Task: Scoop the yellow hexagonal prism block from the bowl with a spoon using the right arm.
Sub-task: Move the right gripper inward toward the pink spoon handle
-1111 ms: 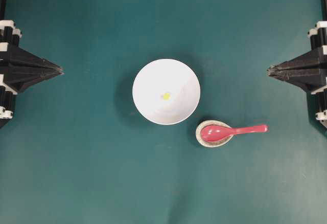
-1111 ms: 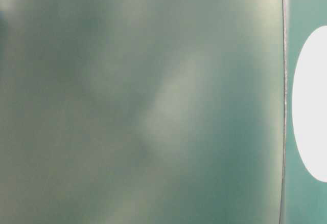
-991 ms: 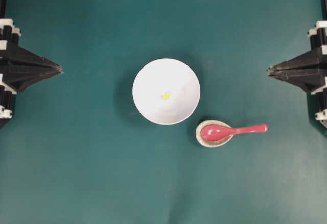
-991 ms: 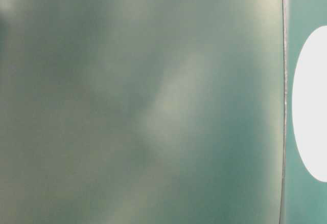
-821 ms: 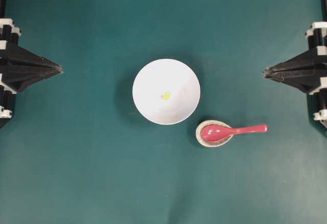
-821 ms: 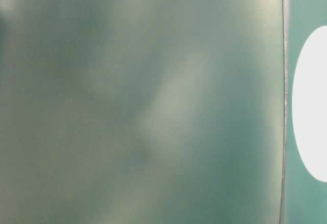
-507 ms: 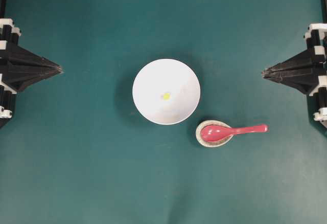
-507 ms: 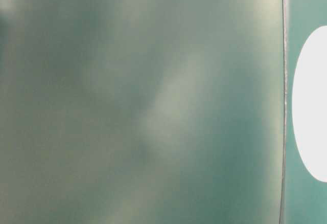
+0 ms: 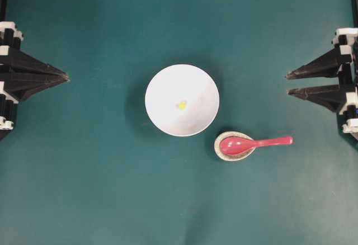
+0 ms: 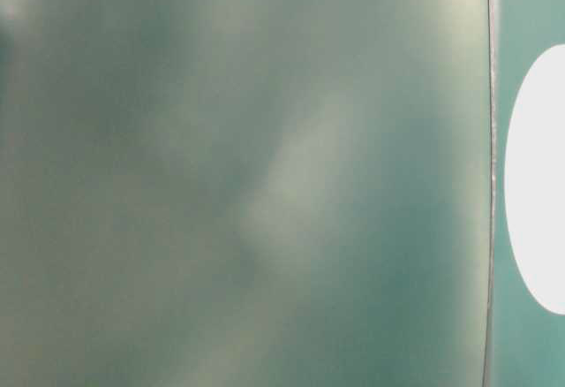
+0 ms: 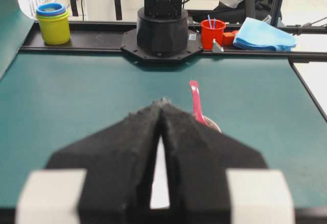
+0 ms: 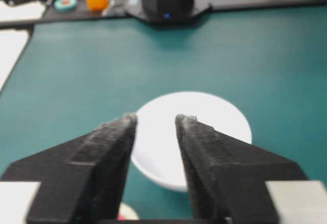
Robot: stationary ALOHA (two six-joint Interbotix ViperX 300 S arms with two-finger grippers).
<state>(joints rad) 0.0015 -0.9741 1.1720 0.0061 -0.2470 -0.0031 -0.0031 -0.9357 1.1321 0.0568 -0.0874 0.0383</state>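
The right gripper (image 9: pixel 287 84), mid-right, is spread open and empty, presumably readied for the spoon (image 9: pixel 254 142) propped on its rest (image 9: pixel 220 151); left gripper (image 9: pixel 67 77) is pinched closed, nothing held.

- Green mat (image 9: pixel 100 189) is bare apart from 3 things clustered mid-table: white bowl (image 9: pixel 182 100), speckled spoon rest (image 9: pixel 234 146), red spoon (image 9: pixel 254 142).
- Right gripper (image 9: pixel 287 84) sits at the right edge, fingers parted, nothing between it and the bowl's right rim.
- Spoon handle points right, toward that edge; open mat above, below and beyond it.
- Spoon rest sits just beside the bowl's lower-right rim, narrow gap only.
- Left gripper (image 9: pixel 66 77) is at the left edge, fingers together, well apart from the bowl; the lane between is open.
- Bowl holds only the small yellow block (image 9: pixel 182 105); open from above.
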